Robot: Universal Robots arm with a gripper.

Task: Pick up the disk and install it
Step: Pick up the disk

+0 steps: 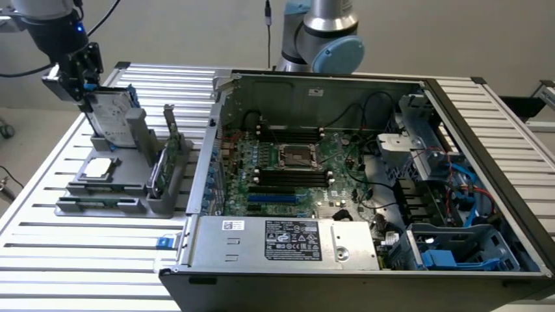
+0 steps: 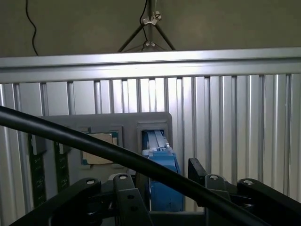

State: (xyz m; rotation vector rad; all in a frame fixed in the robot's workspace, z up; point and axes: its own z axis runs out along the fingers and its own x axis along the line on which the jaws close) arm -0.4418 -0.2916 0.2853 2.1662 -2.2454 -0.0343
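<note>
— Where's the disk (image 1: 113, 112)?
— Upright in the grey stand (image 1: 130, 188) on the table (image 1: 87, 253), beside the computer case (image 1: 321, 91), with the gripper (image 1: 85, 91) at its top edge.
— Clamped?
— Can't tell. The wrist view shows its blue carrier, the exterior view its silver face.

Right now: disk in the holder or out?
In. The disk stands upright on edge, its lower end slotted in the grey holder, with the gripper at its top edge.
</note>
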